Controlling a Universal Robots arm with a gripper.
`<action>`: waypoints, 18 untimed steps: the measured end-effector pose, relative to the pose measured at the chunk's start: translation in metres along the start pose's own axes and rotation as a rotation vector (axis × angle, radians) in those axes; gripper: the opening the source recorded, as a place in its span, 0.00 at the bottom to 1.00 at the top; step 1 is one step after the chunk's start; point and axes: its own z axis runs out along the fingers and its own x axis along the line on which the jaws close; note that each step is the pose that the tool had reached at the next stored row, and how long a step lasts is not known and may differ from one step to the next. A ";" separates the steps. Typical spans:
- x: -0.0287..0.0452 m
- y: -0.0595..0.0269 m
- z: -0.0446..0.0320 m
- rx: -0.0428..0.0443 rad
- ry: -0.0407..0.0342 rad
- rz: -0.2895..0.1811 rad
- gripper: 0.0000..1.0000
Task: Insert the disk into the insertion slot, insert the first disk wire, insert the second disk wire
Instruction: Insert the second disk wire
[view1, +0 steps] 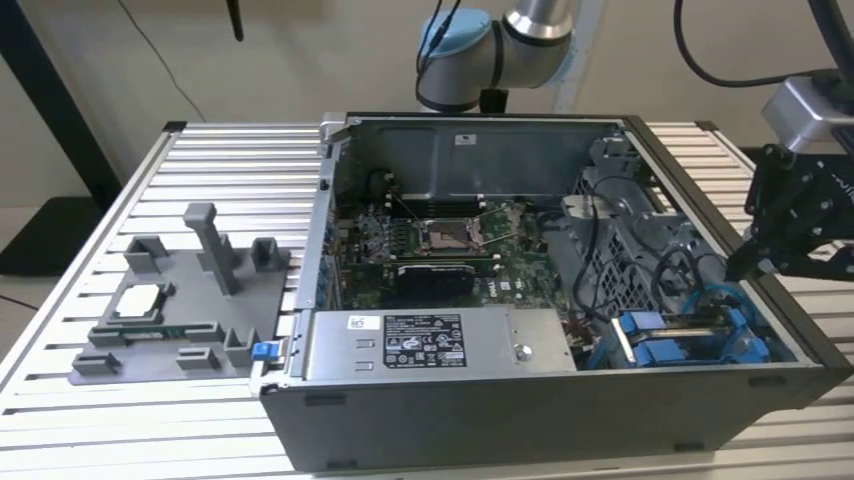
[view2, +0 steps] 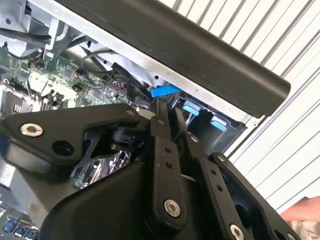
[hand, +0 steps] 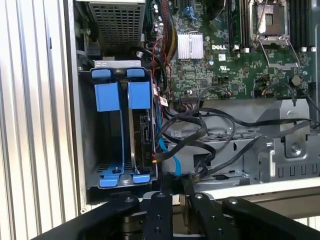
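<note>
The disk (hand: 145, 141) stands on edge inside the insertion slot (hand: 100, 145), a grey bay with blue rails at the near right corner of the open computer case (view1: 534, 400). In the exterior view the insertion slot (view1: 674, 345) lies just below my gripper (view1: 738, 268). A thin blue disk wire (hand: 167, 155) runs from beside the disk to my gripper (hand: 173, 182). In the second wrist view the gripper (view2: 161, 106) is shut, with a blue wire end (view2: 165, 91) sticking out from its tips.
A grey labelled power-supply box (view1: 441, 345) sits beside the bay, with the green motherboard (view1: 441, 240) behind it. Black cables (hand: 210, 130) loop over a grey metal cage (hand: 240, 150). A grey fixture (view1: 187, 300) with parts lies on the slatted table (view1: 80, 400), at the exterior view's left.
</note>
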 end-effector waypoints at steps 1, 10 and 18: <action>0.0001 0.0000 0.0002 0.0000 0.0000 0.000 0.00; 0.0030 -0.0003 -0.0015 -0.0029 -0.0004 0.000 0.00; 0.0024 0.0130 -0.0195 -0.0036 -0.0090 0.000 0.00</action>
